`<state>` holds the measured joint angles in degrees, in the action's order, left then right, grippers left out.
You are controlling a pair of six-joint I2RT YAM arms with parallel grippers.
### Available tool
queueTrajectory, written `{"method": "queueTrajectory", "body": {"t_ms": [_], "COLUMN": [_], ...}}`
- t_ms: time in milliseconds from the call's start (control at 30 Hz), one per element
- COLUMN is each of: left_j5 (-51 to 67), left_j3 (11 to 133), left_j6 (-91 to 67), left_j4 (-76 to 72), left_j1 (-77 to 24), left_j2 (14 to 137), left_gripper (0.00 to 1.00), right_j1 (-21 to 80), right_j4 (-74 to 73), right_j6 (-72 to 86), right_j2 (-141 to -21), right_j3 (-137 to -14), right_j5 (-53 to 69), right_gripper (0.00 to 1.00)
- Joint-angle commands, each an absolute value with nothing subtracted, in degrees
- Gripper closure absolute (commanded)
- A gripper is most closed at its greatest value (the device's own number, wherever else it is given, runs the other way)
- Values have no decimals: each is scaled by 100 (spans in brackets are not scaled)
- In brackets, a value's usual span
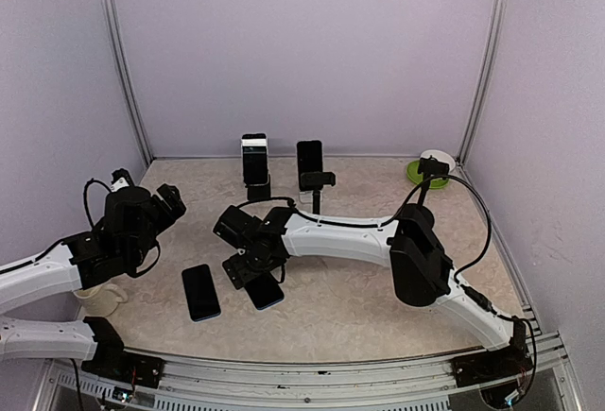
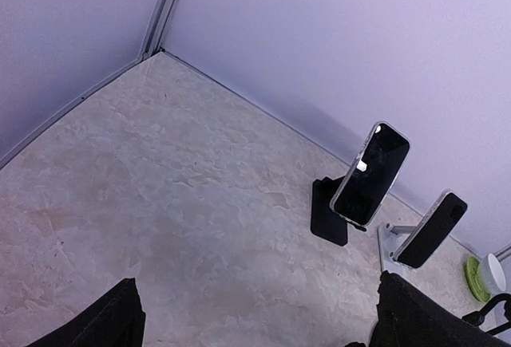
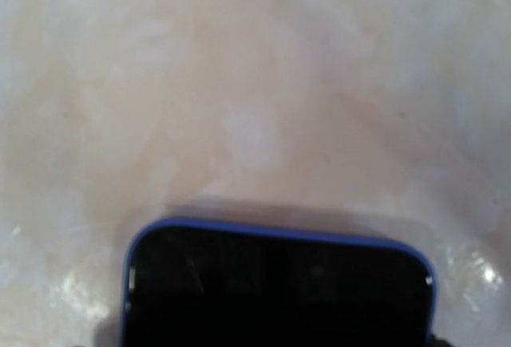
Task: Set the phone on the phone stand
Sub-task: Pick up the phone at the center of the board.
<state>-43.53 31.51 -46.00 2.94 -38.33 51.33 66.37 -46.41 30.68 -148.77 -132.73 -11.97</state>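
Note:
Two dark phones lie flat on the table. One phone (image 1: 200, 292) lies apart at the left. The other, in a blue case (image 1: 267, 292), lies under my right gripper (image 1: 248, 274), which hangs low over its far end. In the right wrist view that phone (image 3: 275, 291) fills the bottom edge and my fingers do not show. A black phone stand (image 1: 257, 187) and a silver one (image 1: 317, 184) stand at the back, each carrying a phone. My left gripper (image 2: 255, 323) is open and empty, raised at the left and facing the stands (image 2: 330, 218).
A green and white dish (image 1: 432, 167) sits at the back right corner. A white cup (image 1: 99, 299) stands by the left arm near the front edge. Purple walls close in the table on three sides.

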Motion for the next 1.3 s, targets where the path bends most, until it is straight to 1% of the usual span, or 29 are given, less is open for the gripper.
{"method": "queueTrajectory", "body": {"t_ms": [0,100,333,400,467,567,700,800,933,1267], "left_j5": [-4375,-4401,-4438,-4438,-4438,-4436,-4419,-4346,-4167,-3639], "left_j3": [3105,3105,3104,3109,3118,3129,3138,3125,3065,2807], "left_j6": [-4531,-4544,-4569,-4578,-4579,-4578,-4588,-4599,-4563,-4197], "left_j4": [219,228,272,265,270,289,339,386,388,-21], "left_j1": [-3806,-3806,-3808,-3806,-3808,-3806,-3815,-3824,-3844,-4078], "left_j2": [5106,5091,5106,5125,5164,5194,5197,5186,5194,5385], "left_gripper": [1,1,1,1,1,1,1,1,1,1], "right_j1": [6717,6715,6715,6713,6715,6707,6694,6579,6433,6310], "right_j4": [-4981,-5030,-5093,-5062,-4948,-4454,-3456,-2927,-2420,-1816], "right_j6": [3017,2981,2944,2931,2922,2820,2584,2472,2386,2298], "right_j2": [-15185,-15211,-15169,-15069,-14887,-14409,-13565,-13103,-12767,-12467], "right_j3": [-13336,-13293,-13073,-12934,-12723,-12132,-11043,-10539,-10148,-9689], "right_j5": [-1134,-1156,-1398,-1533,-1643,-1698,-1887,-1952,-1822,-1546], "right_gripper": [10,14,27,32,35,35,35,36,35,34]}}
